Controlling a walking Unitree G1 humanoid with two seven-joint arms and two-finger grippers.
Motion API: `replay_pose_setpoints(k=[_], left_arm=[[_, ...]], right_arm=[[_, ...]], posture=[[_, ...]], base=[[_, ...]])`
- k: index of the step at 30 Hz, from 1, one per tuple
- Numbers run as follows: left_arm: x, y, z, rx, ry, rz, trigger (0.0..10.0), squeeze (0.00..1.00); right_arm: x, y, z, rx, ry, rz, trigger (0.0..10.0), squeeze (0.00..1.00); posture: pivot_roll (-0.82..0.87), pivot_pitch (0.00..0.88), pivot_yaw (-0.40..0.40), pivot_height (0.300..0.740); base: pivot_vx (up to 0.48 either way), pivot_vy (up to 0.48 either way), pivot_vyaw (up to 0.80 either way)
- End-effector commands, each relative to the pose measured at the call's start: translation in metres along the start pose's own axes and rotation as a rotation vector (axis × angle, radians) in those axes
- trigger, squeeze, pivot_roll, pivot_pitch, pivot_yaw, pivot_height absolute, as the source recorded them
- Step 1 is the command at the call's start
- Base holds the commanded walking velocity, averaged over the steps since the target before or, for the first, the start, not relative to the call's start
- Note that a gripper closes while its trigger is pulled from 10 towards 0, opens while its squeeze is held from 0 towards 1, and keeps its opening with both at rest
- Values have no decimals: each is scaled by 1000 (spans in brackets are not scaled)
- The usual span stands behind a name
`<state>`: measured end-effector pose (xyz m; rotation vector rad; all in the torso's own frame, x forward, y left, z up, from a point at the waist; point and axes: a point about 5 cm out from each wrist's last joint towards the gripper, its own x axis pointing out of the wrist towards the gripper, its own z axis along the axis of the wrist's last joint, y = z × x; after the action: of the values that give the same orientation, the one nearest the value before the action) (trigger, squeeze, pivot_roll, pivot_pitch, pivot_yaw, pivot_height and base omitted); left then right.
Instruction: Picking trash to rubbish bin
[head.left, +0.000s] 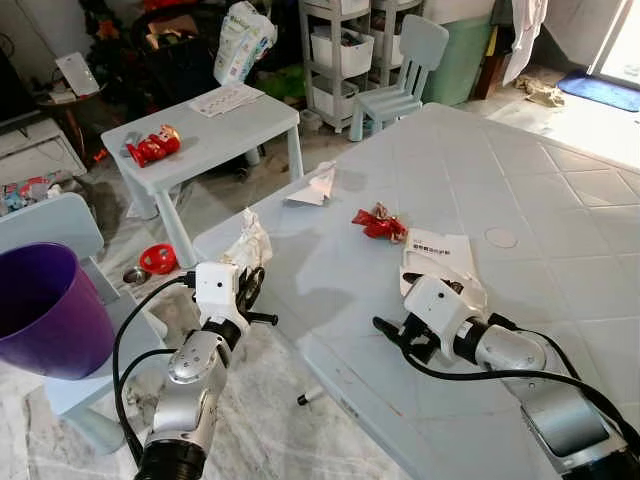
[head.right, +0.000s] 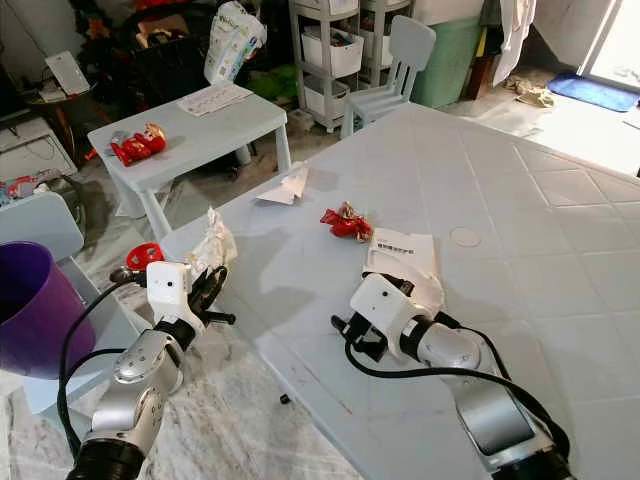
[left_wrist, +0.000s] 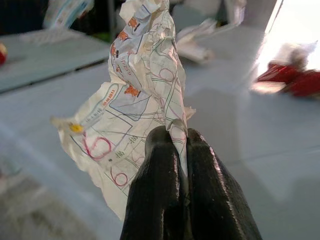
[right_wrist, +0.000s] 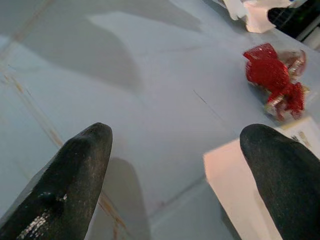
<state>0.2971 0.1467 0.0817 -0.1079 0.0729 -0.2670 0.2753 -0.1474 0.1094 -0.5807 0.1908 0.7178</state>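
Left claw (left_wrist: 180, 150) clenched on one crumpled printed paper (left_wrist: 135, 100), held at the near left corner of the big pale worktop (head.left: 520, 170); paper stands up above the black fingers (left_wrist: 160, 190), which press together on its lower edge. Right claw (right_wrist: 175, 165) released, fingers spread wide, low over the worktop near its front edge, touching nothing. Trash on the worktop, three pieces: one red wrapper (head.left: 379, 224) mid-surface, one white printed card (head.left: 440, 250) just beside the right claw, one folded white paper (head.left: 315, 188) near the far left edge. One purple bin (head.left: 45, 310) on a small chair left of the robot, well apart from the held paper. Behind: one small grey table (head.left: 200, 125) carrying one red toy (head.left: 153, 146) and one sheet (head.left: 227, 98); one pale child's chair (head.left: 405, 70); one red ring (head.left: 157, 259) on the floor.
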Motion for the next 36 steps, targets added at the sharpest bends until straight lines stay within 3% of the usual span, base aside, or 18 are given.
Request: replay_pose_setpoints(k=[1, 8, 16, 17, 18, 19, 20, 30, 36], left_arm=[[-2, -1, 5, 31, -10, -14, 0, 0], [-9, -7, 9, 49, -2, -42, 0, 0], [-6, -8, 15, 55, -7, -52, 0, 0], [-6, -8, 15, 56, -7, -52, 0, 0], [-6, -8, 16, 57, -7, -52, 0, 0], [-6, -8, 16, 57, -7, -52, 0, 0], [-6, -8, 17, 59, -8, -52, 0, 0], [-6, -4, 21, 73, -5, -53, 0, 0], [-5, -3, 24, 80, -6, -55, 0, 0]], right_arm=[[0, -4, -4, -23, 21, -33, 10000, 0], [2, -19, -24, -113, 128, -153, 10000, 0], [2, -27, -38, -97, 192, -244, 10000, 0], [2, -28, -39, -96, 197, -254, 4431, 0], [2, -29, -41, -96, 203, -262, 2157, 0], [2, -29, -41, -96, 203, -262, 2157, 0], [2, -30, -42, -94, 210, -275, 0, 0], [1, -47, -46, -80, 231, -405, 0, 0], [4, -49, -44, -73, 224, -441, 0, 0]], posture=[[-24, 0, 30, 740], [-20, 0, 41, 740], [-18, 4, 52, 740], [-17, 5, 54, 740], [-17, 6, 55, 740], [-17, 6, 55, 740], [-14, 8, 57, 740], [-6, 20, 75, 740], [2, 23, 86, 740]], base=[[0, 0, 0], [0, 0, 0], [0, 0, 0], [0, 0, 0], [0, 0, 0], [0, 0, 0], [0, 0, 0], [0, 0, 0], [0, 0, 0]])
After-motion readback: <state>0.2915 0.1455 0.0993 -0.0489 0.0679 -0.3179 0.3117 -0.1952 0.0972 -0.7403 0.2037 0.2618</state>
